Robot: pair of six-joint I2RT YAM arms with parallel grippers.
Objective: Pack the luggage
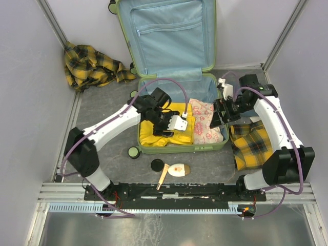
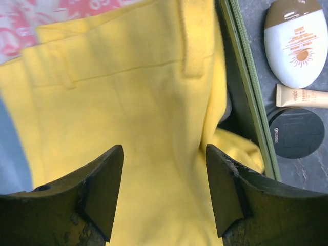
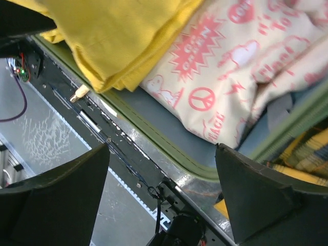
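Note:
The luggage (image 1: 182, 148) lies open on the table, its blue-lined lid propped up at the back. Inside lie a folded yellow garment (image 1: 149, 136) and a white garment with pink print (image 1: 207, 125). My left gripper (image 1: 171, 128) hovers just over the yellow garment (image 2: 128, 92), open, with nothing between its fingers (image 2: 105, 189). My right gripper (image 1: 219, 115) is open and holds nothing. It hangs at the suitcase's right side. In the right wrist view the green rim (image 3: 154, 128) and the printed garment (image 3: 246, 66) lie beneath it.
A yellow plaid cloth (image 1: 251, 146) lies right of the suitcase and another (image 1: 89, 64) at the back left. In front lie a white sunscreen bottle (image 1: 179, 169), a black compact (image 1: 157, 165) and a cream tube (image 1: 163, 178).

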